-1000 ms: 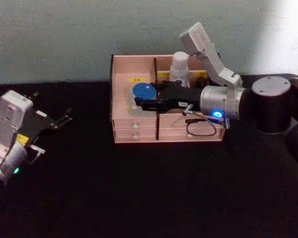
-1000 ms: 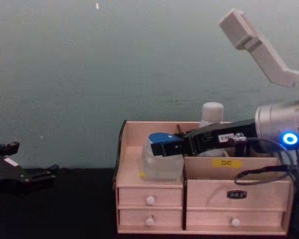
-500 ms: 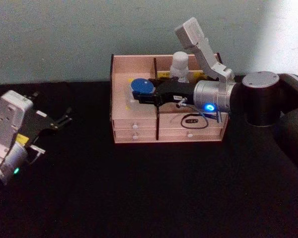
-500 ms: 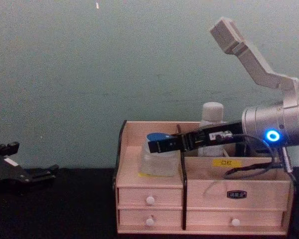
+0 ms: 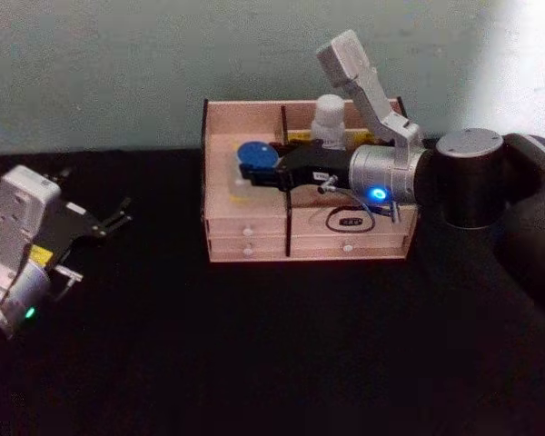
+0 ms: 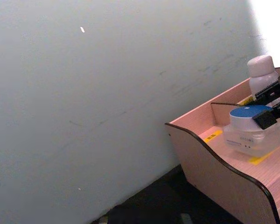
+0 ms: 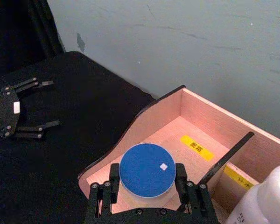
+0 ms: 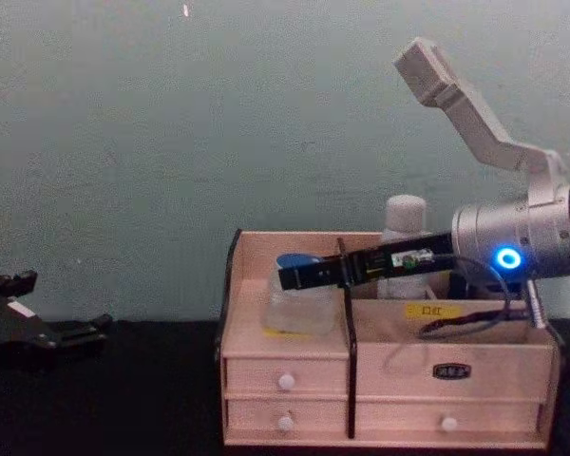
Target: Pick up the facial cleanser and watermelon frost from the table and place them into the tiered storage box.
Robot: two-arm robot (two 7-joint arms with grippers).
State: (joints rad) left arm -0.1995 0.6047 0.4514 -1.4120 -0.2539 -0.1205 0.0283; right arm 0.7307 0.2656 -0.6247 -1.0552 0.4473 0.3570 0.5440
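Two grippers in play. Out by the table's (image 5: 254, 363) left edge, the left gripper (image 5: 104, 221) sits low with its fingers spread apart, nothing between them, and broad bare black surface lies between it and the tiered storage box (image 5: 254, 238) at the far edge by the wall. Over to the right gripper (image 7: 144, 184): it reaches in across the box's dark divider (image 8: 344, 313), fingers clamped on the blue-lidded jar (image 7: 146, 170), which rests in the left compartment near its front edge, with free room behind. Right of the divider, a white bottle (image 5: 328, 121) stands upright in the back compartment.
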